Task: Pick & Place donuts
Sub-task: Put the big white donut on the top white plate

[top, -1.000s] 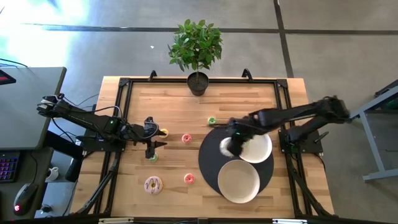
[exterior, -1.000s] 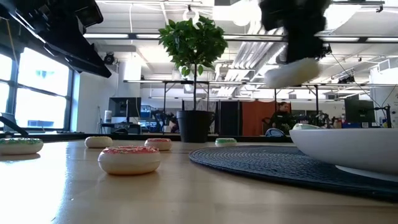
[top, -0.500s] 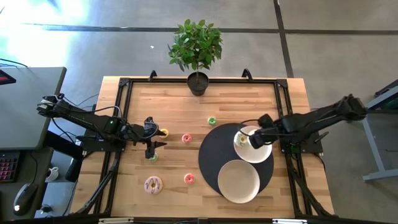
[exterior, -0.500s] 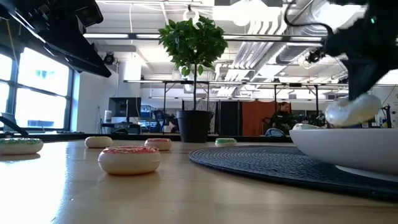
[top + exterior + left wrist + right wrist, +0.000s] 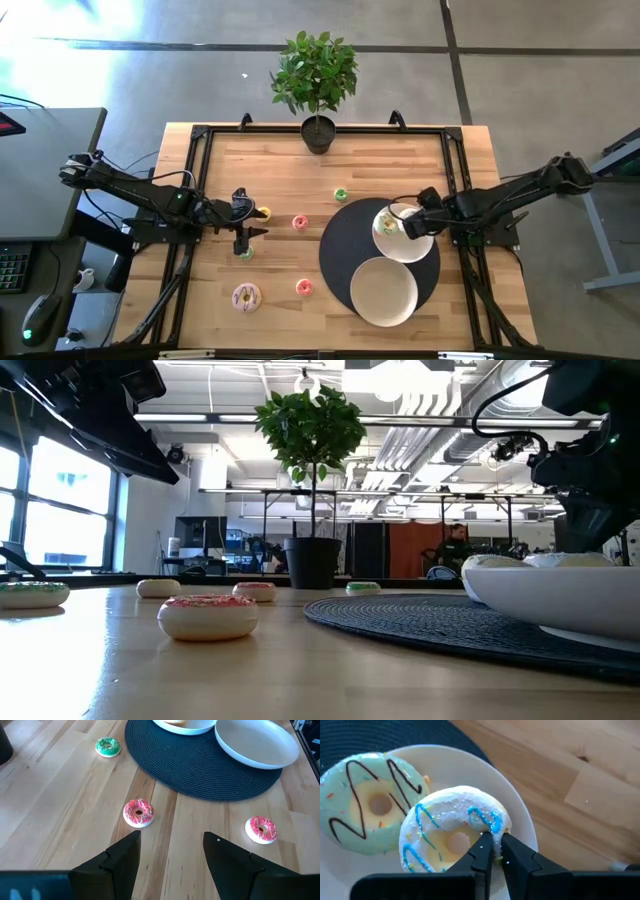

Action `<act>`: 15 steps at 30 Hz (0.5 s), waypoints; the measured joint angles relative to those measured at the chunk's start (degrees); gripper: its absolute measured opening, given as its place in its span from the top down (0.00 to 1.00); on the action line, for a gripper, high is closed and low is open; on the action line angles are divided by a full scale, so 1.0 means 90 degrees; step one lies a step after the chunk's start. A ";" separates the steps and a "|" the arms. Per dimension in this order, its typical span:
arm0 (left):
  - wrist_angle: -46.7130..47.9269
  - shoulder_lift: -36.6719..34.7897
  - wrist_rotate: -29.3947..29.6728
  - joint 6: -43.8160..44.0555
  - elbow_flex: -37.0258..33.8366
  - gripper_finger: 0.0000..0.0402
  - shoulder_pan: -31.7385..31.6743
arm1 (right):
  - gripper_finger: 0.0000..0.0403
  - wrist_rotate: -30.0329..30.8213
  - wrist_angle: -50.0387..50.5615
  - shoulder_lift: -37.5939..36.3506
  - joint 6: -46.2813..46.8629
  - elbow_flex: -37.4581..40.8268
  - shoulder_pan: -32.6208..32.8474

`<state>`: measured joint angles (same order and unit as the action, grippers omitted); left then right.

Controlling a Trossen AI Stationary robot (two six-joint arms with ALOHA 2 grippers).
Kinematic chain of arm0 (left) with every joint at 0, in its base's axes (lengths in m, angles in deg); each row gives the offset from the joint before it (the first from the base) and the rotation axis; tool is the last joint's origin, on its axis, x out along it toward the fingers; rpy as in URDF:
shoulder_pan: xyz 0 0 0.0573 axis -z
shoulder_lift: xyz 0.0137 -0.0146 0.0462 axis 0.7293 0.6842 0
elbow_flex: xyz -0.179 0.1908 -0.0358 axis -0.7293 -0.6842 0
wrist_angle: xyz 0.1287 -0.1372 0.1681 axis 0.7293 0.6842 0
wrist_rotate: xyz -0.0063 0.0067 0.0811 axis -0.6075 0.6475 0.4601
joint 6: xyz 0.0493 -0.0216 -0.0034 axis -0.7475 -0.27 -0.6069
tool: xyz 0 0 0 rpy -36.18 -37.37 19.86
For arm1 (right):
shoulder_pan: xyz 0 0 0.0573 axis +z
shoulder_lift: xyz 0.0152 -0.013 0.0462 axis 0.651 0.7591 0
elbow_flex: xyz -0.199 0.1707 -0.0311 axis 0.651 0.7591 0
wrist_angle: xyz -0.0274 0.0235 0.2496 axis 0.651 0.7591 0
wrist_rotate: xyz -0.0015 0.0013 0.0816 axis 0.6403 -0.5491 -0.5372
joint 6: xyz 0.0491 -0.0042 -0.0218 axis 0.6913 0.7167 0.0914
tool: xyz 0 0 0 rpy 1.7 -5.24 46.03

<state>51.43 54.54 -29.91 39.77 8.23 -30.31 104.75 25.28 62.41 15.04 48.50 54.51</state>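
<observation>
My right gripper (image 5: 496, 851) is over the far white plate (image 5: 428, 247) on the dark round mat (image 5: 338, 250), shut on a white donut with blue stripes (image 5: 447, 832). That donut leans on a pale green donut with brown zigzags (image 5: 367, 805) in the same plate. My left gripper (image 5: 170, 845) hangs open over the table's left part (image 5: 243, 232). Beyond its fingers lie two pink donuts (image 5: 138, 813) (image 5: 260, 828) and a green one (image 5: 107, 746), flat on the wood. A yellow donut (image 5: 263, 213) and a large pink frosted one (image 5: 246, 296) also lie flat. My right gripper pinches the white donut's ring at its outer edge (image 5: 492, 826), between the two fingertips (image 5: 484, 851). The fingers slant down at it from the table's right side. The donut rests in the plate, tilted, with its far side on the pale green donut.
A second white plate (image 5: 383, 290) sits on the mat's near part. A potted plant (image 5: 317, 80) stands at the far edge. Another small green donut (image 5: 246, 252) lies just near of my left gripper. Bare wood lies between the donuts and along the near edge.
My right gripper has carried the white donut from above the mat toward the table's right edge and down into the far plate. The donut, lifted clear a second ago, now rests in the plate against the green one.
</observation>
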 joint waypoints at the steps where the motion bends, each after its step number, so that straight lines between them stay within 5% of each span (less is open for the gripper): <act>1: -0.0004 0.0000 0.0000 0.0003 0.0000 0.47 0.0000 | 0.90 -0.0076 -0.0002 0.0000 -0.0086 0.0000 0.0000; 15: -0.0006 -0.0001 0.0000 0.0022 -0.0002 0.47 0.0000 | 0.72 -0.0526 -0.0025 0.0000 -0.0403 0.0000 0.0000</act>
<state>51.37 54.54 -29.91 39.97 8.21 -30.31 100.01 25.05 62.41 11.42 48.50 54.51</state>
